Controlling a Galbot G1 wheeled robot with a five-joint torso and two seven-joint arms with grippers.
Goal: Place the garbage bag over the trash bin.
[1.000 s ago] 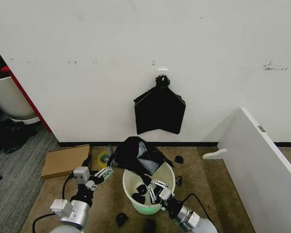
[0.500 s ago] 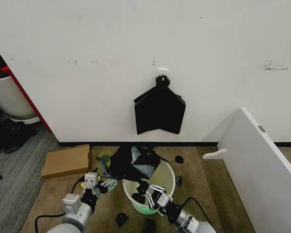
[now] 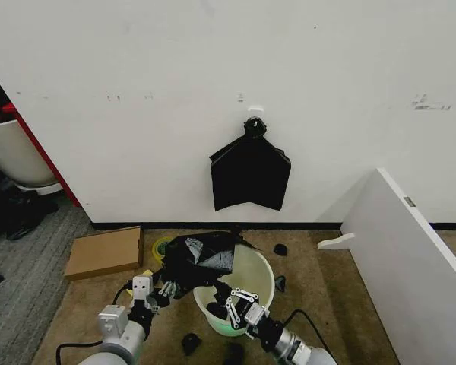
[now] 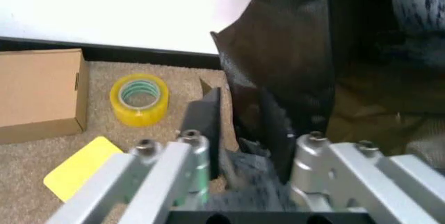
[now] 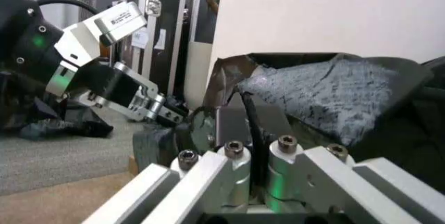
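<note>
Draping over the trash bin (image 3: 252,275) rim, garbage bag (image 3: 200,257) half covering the opening. Left gripper (image 3: 167,291) closing on it at bin's left edge. Pinched by right gripper (image 3: 238,306) at the near rim.

glossy black garbage bag (image 3: 200,257), white trash bin (image 3: 252,275)

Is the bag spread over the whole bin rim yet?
No. The bag covers just the rim's left and rear; the bin mouth gapes open on the right.
</note>
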